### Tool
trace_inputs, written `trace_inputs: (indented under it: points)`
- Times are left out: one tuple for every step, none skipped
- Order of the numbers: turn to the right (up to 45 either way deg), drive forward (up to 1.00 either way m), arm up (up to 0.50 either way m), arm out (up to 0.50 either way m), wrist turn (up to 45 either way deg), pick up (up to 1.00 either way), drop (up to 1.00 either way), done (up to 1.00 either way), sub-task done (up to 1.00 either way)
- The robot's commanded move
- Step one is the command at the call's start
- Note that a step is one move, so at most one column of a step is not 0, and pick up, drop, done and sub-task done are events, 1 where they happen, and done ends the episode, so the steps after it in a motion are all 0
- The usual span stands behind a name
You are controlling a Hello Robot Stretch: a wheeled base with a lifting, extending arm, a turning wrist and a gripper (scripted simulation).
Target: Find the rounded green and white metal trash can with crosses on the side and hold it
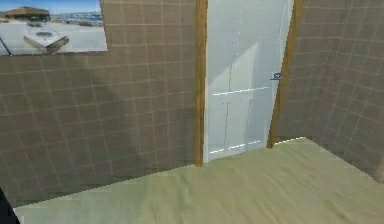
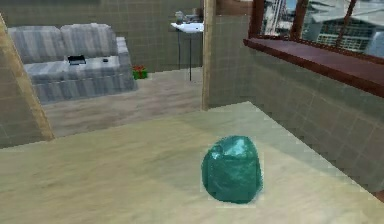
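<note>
Gripper: grasp state cannot be told. Arm pose: cannot be told either.

Arm side view:
- Rounded green object (image 2: 232, 170) sits on the pale floor (image 2: 110, 175), low in the picture and right of centre. Teal, with lighter faceted patches. Whether it has white parts or crosses cannot be made out, so it is only possibly the trash can. Nothing touches it and bare floor surrounds it.
- A wooden post (image 2: 207, 55) stands beyond the object and slightly left of it, at the end of a tiled wall (image 2: 300, 110).
- A window (image 2: 315, 25) with a dark wood frame is set in that wall at upper right.
- A grey striped sofa (image 2: 75, 60) stands far back on the left, with a small dark item (image 2: 76, 62) on the seat.
- A small red and green thing (image 2: 140, 72) lies on the floor just right of the sofa.
- A white table (image 2: 188, 28) stands at the top centre, left of the post. The small items on it are too small to tell.

Forward view:
- A white door (image 1: 245, 80) is shut in a wood frame (image 1: 201, 80), with a handle (image 1: 277, 76) on its right edge.
- A brown tiled wall runs on both sides of the door.
- A picture (image 1: 50, 25) hangs at upper left.
- The same pale floor lies below.

The green object is seen on the arm side; the door and the picture are seen ahead.
</note>
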Motion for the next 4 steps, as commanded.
trace_inputs:
  points:
    - [0.0,0.5,0.0,0.0,0.0,0.0,0.0,0.0,0.0]
    - [-45.0,0.0,0.0,0.0,0.0,0.0,0.0,0.0,0.0]
    - [0.0,0.75,0.0,0.0,0.0,0.0,0.0,0.0,0.0]
    - [-45.0,0.0,0.0,0.0,0.0,0.0,0.0,0.0,0.0]
